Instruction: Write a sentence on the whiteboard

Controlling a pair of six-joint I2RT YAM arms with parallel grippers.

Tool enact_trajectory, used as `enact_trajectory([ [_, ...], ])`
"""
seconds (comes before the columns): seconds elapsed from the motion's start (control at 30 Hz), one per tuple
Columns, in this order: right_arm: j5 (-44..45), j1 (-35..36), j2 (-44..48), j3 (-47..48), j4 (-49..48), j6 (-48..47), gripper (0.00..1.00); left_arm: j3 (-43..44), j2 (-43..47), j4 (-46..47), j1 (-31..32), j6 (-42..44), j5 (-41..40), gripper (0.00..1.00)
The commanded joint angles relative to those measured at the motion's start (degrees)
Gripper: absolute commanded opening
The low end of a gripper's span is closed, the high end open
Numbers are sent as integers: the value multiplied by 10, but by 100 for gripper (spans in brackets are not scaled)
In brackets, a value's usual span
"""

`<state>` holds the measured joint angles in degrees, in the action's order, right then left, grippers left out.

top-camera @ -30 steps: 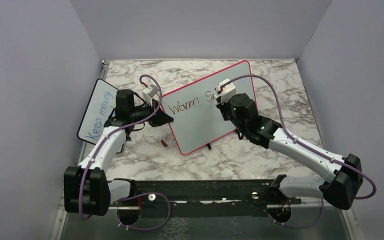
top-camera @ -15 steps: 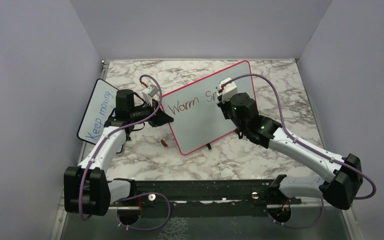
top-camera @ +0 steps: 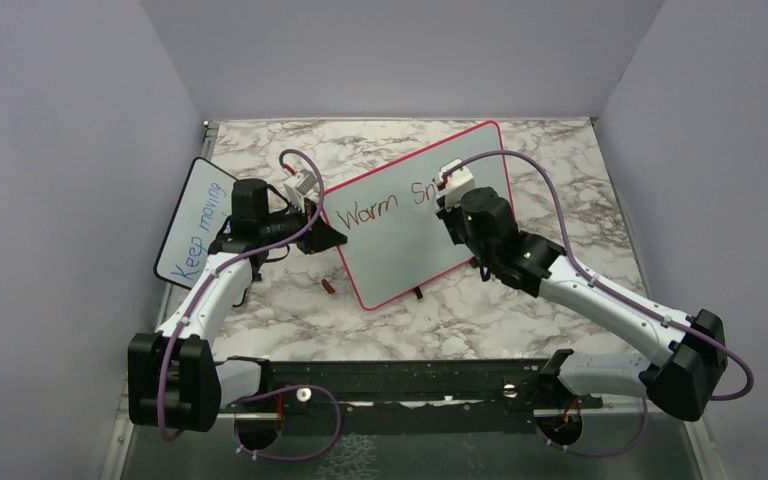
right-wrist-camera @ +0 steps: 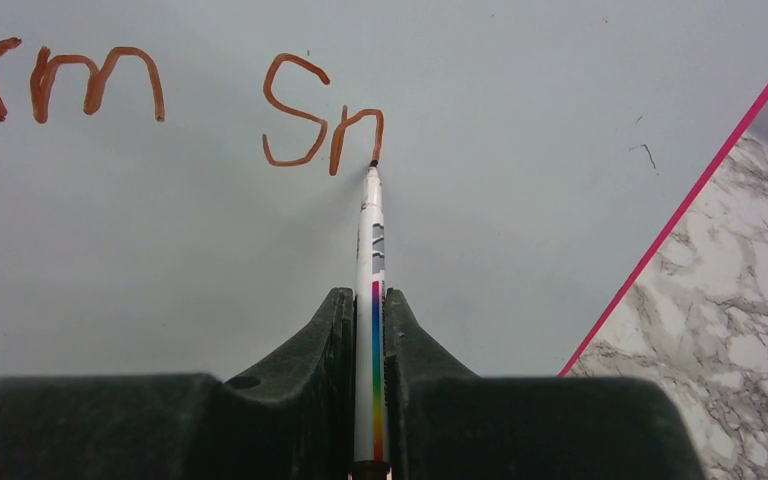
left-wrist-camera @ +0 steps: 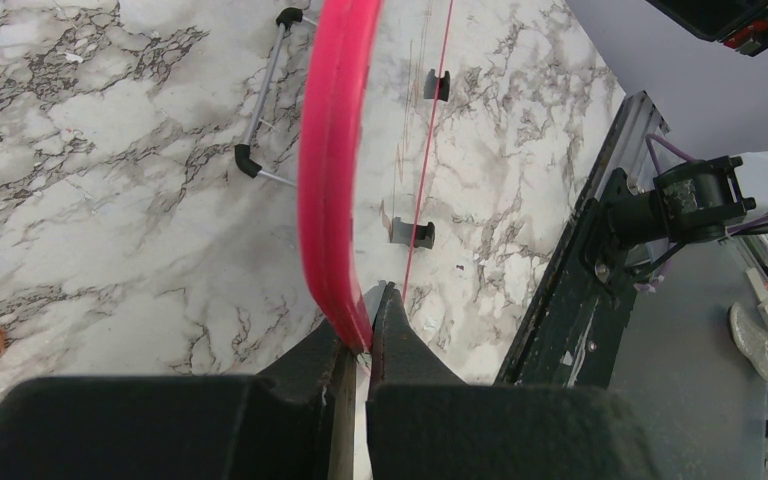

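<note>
Pink-framed rectangular whiteboard (top-camera: 400,250) with rounded corners sat at the middle of the grey-veined marble table (top-camera: 520,170), its long side running toward 2 o'clock. The black left gripper (left-wrist-camera: 363,322) was clamped narrowly on the frame at the board's 9 o'clock edge. The black right gripper (right-wrist-camera: 371,300) pinched a white marker (right-wrist-camera: 372,240) with a rainbow stripe, its tip touching the surface at the end of the red-brown handwritten sentence (right-wrist-camera: 300,110), which read "Warm Sn". At 9 o'clock of the whiteboard was a smaller board (top-camera: 195,225) with blue writing. A small reddish cap (top-camera: 329,286) lay at 7 o'clock, near the frame.
</note>
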<state>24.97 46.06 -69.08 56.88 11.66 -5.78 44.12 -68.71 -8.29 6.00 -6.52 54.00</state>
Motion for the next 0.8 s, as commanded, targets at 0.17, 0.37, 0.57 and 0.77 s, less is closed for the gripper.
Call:
enact_trajectory([
  [0.17, -22, -3, 4, -4, 28, 10, 0, -8, -9, -35, -4, 63, -64, 0],
  [0.37, -11, -2, 4, -4, -3, 5, 0, -8, -10, -36, -5, 63, -62, 0],
  [0.57, 4, -2, 0, -1, -46, -8, 1, -8, -7, -36, -4, 63, -61, 0],
  [0.77, 17, -2, -6, 5, -66, -16, 0, -8, -8, -36, -4, 63, -61, 0],
])
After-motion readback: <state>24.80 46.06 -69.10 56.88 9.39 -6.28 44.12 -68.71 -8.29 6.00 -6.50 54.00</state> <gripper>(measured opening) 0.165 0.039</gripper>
